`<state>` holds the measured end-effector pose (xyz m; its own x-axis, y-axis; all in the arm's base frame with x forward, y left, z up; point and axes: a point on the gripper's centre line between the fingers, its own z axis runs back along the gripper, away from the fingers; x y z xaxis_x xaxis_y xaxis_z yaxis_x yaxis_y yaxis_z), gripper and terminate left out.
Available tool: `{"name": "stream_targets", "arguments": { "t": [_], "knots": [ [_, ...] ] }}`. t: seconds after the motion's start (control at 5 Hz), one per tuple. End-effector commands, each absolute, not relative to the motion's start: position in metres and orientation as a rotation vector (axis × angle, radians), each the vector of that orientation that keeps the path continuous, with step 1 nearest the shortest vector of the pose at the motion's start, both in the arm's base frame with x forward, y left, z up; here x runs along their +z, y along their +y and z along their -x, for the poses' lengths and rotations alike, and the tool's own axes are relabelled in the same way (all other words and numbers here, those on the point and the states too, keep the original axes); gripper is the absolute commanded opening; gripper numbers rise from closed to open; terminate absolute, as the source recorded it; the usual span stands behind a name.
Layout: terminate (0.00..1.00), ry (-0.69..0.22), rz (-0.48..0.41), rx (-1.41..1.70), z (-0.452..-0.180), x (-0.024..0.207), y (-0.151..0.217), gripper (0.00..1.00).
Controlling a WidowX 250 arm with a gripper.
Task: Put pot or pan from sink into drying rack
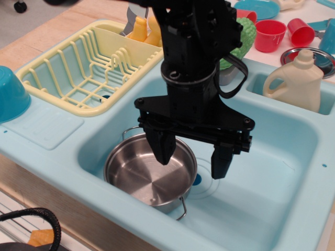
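Observation:
The shiny round steel pot with two wire loop handles sits in the front left of the light blue sink. My black gripper hangs open over the sink. Its left finger is above the pot's inside and its right finger is just beyond the rim, so the jaws hang over the pot's right wall. The pale yellow drying rack stands at the back left, its grid bare, with yellow items in its cutlery compartment.
A cream detergent bottle stands in the small side basin at right. A metal lid, red cups, a blue plate and a green item lie behind. A blue bowl sits at the far left.

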<state>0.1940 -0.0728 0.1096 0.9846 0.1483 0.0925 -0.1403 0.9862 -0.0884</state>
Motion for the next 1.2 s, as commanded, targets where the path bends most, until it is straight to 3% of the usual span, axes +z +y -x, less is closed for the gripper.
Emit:
{"name": "stream_targets", "arguments": {
  "t": [0.0,0.8,1.0],
  "knots": [
    [0.0,-0.099,0.082,0.145,-0.194,0.11,-0.073,1.0],
    [0.0,-0.081,0.178,0.152,-0.206,0.061,-0.064,1.0],
    [0.0,-0.086,0.18,0.154,-0.206,0.058,-0.064,0.0]
  ]
}}
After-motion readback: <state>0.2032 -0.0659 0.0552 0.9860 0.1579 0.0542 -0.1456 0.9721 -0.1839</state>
